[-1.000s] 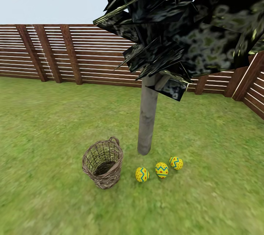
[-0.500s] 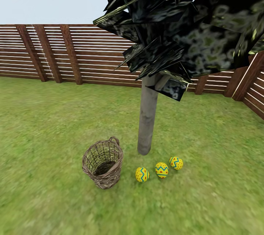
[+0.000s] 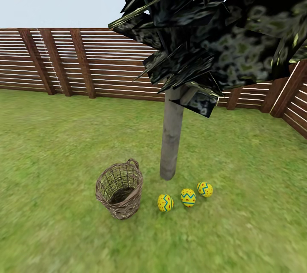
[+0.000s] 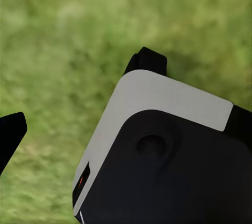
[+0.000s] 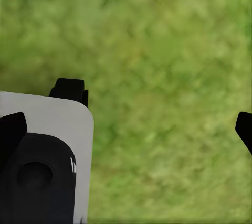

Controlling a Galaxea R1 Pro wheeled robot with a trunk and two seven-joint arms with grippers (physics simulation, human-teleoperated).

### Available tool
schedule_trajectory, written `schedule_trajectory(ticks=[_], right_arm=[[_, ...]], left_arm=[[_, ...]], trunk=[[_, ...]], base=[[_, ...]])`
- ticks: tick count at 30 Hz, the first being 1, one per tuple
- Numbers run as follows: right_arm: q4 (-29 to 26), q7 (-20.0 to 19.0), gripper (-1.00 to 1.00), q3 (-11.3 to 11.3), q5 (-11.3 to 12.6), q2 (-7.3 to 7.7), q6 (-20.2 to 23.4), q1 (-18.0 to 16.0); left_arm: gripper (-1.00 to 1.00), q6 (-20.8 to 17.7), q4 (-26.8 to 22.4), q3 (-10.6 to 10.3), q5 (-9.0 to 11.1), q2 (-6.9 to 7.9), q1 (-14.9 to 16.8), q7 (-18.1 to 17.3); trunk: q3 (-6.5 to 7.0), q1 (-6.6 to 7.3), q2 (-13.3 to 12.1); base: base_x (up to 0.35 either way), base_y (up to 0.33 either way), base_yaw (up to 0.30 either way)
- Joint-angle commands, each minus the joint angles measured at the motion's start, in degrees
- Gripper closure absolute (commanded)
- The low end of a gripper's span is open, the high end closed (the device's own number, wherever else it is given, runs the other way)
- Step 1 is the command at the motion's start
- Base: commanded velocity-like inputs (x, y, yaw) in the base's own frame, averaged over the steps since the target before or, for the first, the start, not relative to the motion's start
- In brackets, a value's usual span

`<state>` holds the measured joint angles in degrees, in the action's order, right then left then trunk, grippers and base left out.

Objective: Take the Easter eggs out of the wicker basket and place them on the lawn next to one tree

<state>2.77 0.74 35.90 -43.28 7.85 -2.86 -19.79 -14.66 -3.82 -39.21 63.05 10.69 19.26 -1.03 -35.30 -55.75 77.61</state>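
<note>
Above trunk (image 3: pixel 171 136), foliage (image 3: pixel 213 21) cut off.

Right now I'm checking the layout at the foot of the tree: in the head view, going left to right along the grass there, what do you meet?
Wicker basket → first Easter egg → second Easter egg → third Easter egg, all on the lawn.
</note>
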Motion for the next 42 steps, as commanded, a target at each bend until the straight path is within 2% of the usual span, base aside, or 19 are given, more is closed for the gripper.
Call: schedule_trajectory(ticks=[1, 42], right_arm=[[0.2, 0.1, -1.00, 0.4, -0.3, 0.06, -0.3, -0.1], [0.2, 0.1, -1.00, 0.4, -0.3, 0.06, -0.3, -0.1]], left_arm=[[-1.00, -0.2, 0.0, -0.3, 0.3, 0.03, 0.0, -0.1], [-1.00, -0.2, 0.0, -0.3, 0.3, 0.03, 0.0, -0.1]], trunk=[[-0.05, 0.00, 0.0], [-0.05, 0.00, 0.0]], base=[[0.000, 0.000, 0.000], [0.000, 0.000, 0.000]])
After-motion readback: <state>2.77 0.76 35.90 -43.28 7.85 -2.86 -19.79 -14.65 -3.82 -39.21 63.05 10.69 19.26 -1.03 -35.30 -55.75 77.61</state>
